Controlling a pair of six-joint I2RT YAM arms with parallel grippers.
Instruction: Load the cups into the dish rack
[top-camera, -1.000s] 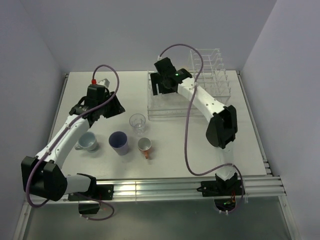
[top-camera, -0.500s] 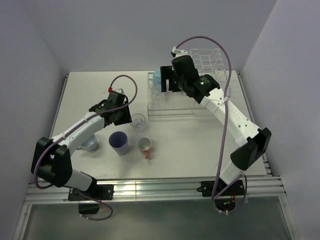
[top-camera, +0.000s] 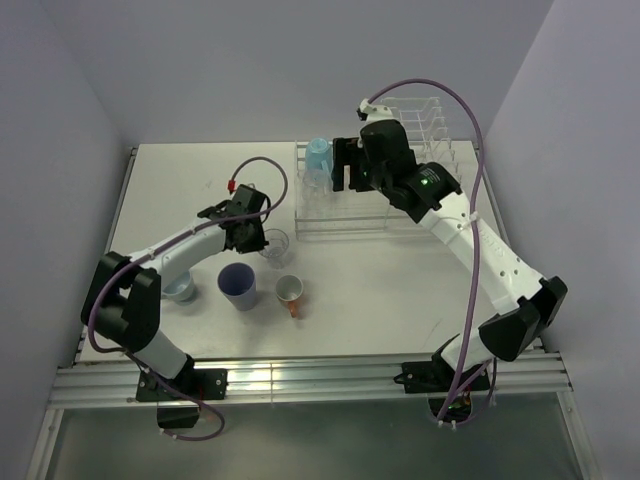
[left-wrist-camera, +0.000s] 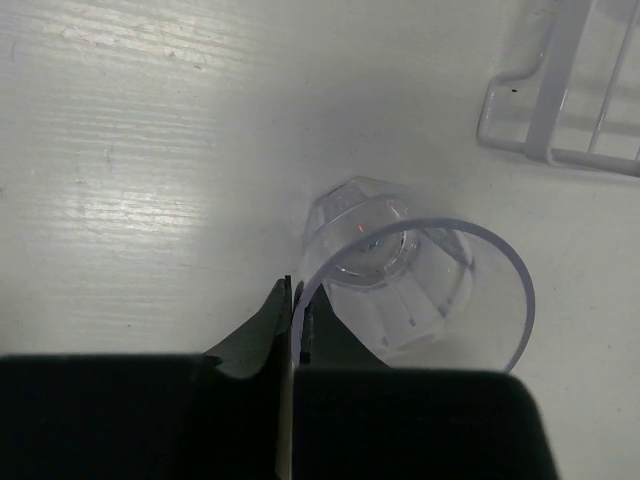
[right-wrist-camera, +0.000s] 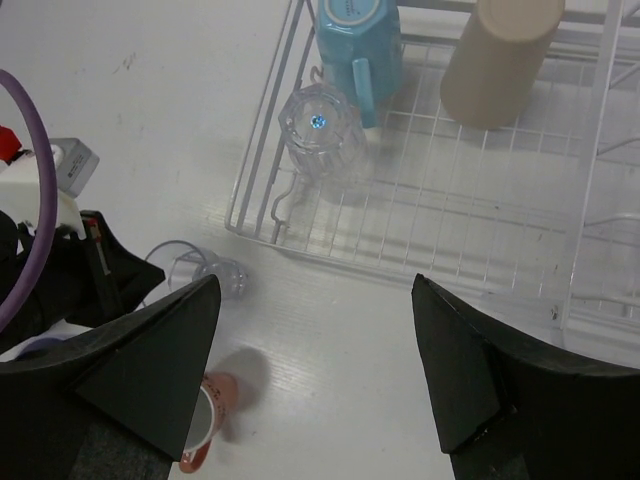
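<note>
My left gripper is shut on the rim of an upright clear glass standing on the table. In the left wrist view one finger is inside and one outside the rim of this glass, with the gripper pinching it. My right gripper is open and empty, held above the dish rack. The right wrist view shows that gripper over the rack, which holds a light blue cup, an upturned clear glass and a tan cup.
A purple cup, an orange-handled mug and a pale grey-blue mug stand on the table in front of the left arm. The rack's tall dividers rise at the back right.
My left gripper moved right to the clear glass and shut on its rim. My right arm rose and drew back from the rack, leaving the light blue cup in it.
</note>
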